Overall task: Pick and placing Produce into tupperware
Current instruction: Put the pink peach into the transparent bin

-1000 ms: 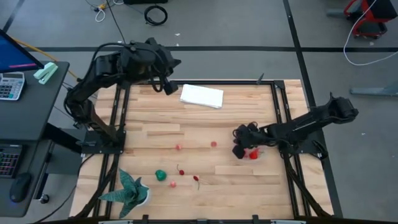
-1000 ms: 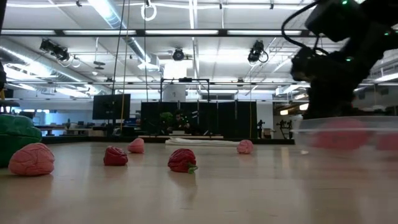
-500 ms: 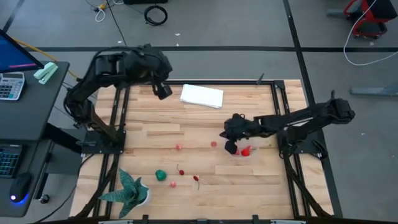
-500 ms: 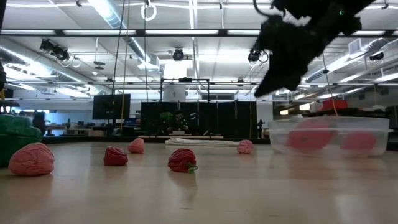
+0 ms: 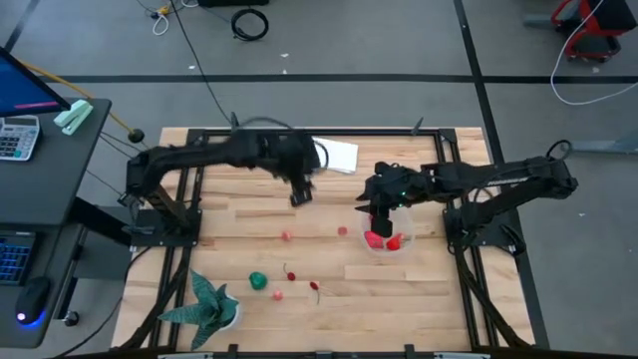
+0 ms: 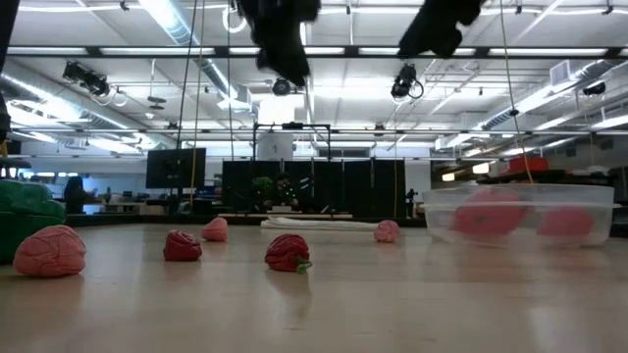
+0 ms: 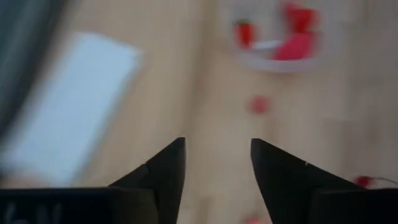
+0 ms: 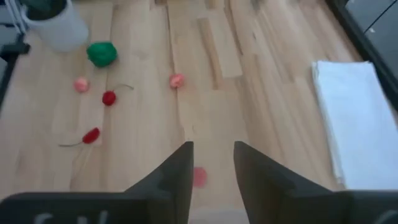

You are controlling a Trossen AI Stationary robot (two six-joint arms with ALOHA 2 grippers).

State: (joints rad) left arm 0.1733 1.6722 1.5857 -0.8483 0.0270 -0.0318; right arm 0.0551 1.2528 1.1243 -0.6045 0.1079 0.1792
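i see the tupperware (image 5: pixel 384 240) on the right half of the wooden table (image 5: pixel 399 289) with red produce (image 5: pixel 376 238) inside it. my right gripper (image 5: pixel 380 202) hangs well above it, off toward its back left side, jaws a little apart and empty. my left gripper (image 5: pixel 300 193) is over the table's middle near the white cloth (image 5: pixel 339 155), jaws apart, holding nothing. loose pieces (a green one (image 5: pixel 258 281) among them) lie scattered toward the teal plant (image 5: pixel 204 302).

Produce (image 5: pixel 382 238) inside tupperware (image 5: pixel 371 247), table's (image 5: pixel 399 289) right.
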